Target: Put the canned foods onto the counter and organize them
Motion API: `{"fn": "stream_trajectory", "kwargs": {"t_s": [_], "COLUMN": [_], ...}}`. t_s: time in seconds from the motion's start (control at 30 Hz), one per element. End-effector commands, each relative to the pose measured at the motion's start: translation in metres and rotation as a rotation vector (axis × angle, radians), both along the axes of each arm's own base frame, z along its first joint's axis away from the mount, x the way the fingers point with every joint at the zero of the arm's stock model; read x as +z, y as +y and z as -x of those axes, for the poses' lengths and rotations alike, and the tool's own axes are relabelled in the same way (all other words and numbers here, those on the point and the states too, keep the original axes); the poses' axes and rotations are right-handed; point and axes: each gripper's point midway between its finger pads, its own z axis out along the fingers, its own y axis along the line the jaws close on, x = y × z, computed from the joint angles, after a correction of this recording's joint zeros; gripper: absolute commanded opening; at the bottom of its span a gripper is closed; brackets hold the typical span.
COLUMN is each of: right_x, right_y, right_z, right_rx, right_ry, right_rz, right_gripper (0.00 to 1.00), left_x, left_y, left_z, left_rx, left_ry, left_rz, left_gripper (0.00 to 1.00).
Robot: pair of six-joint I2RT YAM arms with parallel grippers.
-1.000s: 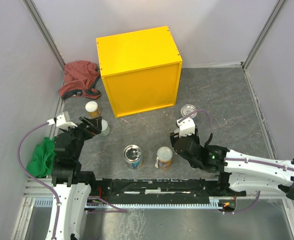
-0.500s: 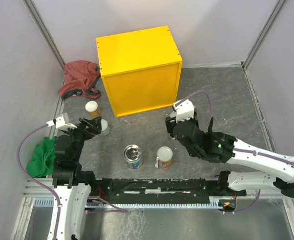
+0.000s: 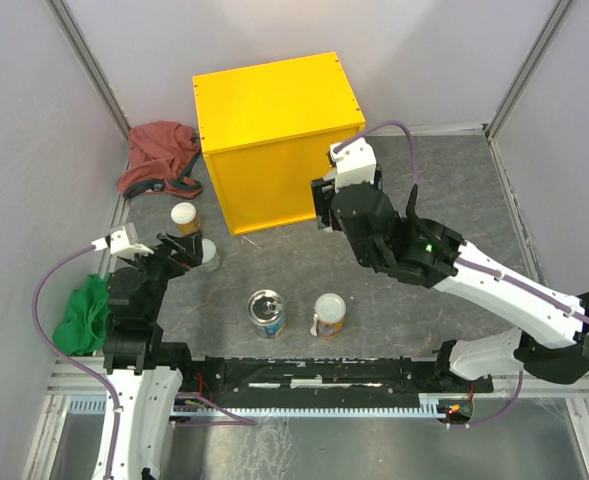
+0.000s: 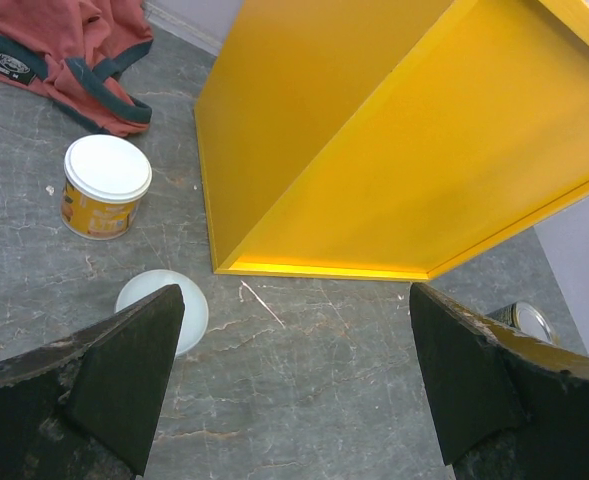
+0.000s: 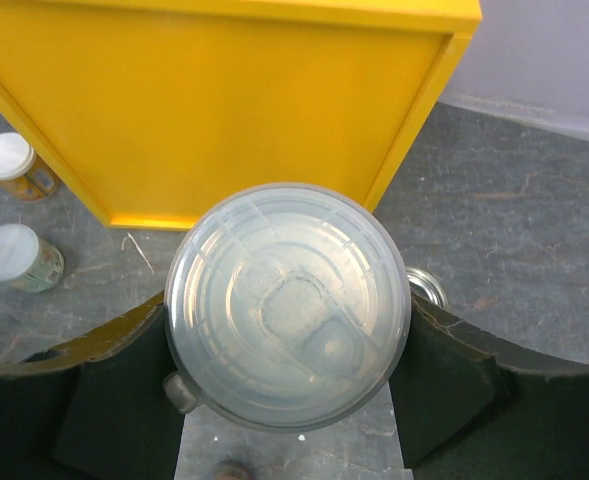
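Note:
My right gripper (image 3: 322, 208) is shut on a can with a translucent white lid (image 5: 287, 305), held above the floor just in front of the yellow counter (image 3: 274, 100), which also shows in the right wrist view (image 5: 224, 110). My left gripper (image 4: 299, 390) is open and empty, well above the floor beside a short white-lidded can (image 4: 164, 305) (image 3: 209, 255). A white-lidded orange can (image 3: 183, 216) stands behind it. A blue-labelled tin (image 3: 266, 310) and an orange-labelled can (image 3: 329, 313) stand near the front. A second silver tin (image 5: 429, 285) sits below the held can.
A red cloth (image 3: 159, 155) lies left of the counter, against the wall. A green cloth (image 3: 86, 312) lies at the left wall beside my left arm. Grey walls close in the floor on three sides.
My right arm has risen and moved back toward the counter with the can in its jaws, covering the silver tin from above. The left arm has barely moved.

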Motion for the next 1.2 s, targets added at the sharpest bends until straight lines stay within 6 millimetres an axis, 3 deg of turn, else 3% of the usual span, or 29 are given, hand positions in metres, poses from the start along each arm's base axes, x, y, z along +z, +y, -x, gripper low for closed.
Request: {"fn": "stream_trajectory", "kwargs": {"t_s": [0.0,0.37,0.63,0.97,1.17], "right_x": [0.075,0.137,0.168,0.189,0.19], "right_y": [-0.003,-0.01,-0.014,-0.015,-0.018], "right_z": [-0.011,-0.062,-0.098,-0.136,-0.152], "right_rx": [-0.014,-0.034,-0.036,-0.05,-0.059], "right_ry": [-0.122,-0.198,-0.249,-0.314,-0.323], "right_rz": [-0.138,-0.183,-0.21,-0.244,-0.251], "right_gripper": [0.01,0.01,0.01,0.01,0.01], "left_x": [0.034,0.036,0.03,0.028,0.027], "left_y": [0.002,0.003,0.004,0.005,0.004], "left_z": [0.002,0.002,-0.005,-0.012,-0.012], "left_rx": [0.007,0.016,0.02,0.013,0.009], "left_ry": [-0.092,-0.093,-0.073,-0.05,-0.044], "left_rz": [-0.009,0.007,-0.016,-0.048,-0.06], "left_gripper": [0.99,0.99,0.99,0.99,0.99]}}
